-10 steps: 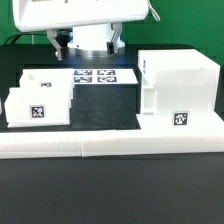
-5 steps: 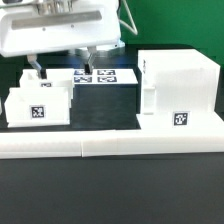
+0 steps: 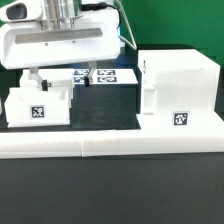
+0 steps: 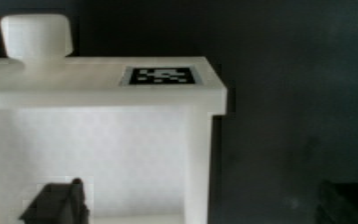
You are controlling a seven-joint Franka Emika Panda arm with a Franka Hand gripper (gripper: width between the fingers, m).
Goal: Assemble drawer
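Open tool [image 3: 60, 74] above a small tray [image 3: 40, 105]
The tool's jaws are spread wide, holding nothing, likely so they fit around the tray on the counter [image 3: 105, 110], at the exterior view's left. The big housing [image 3: 180, 90] sits well apart.

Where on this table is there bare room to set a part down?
Free: the black table patch between the small white knobbed tray and the large white boxy housing, bordered by the marker board and the long white rail. Crowded: the exterior view's left, where the open gripper hangs over the tray.
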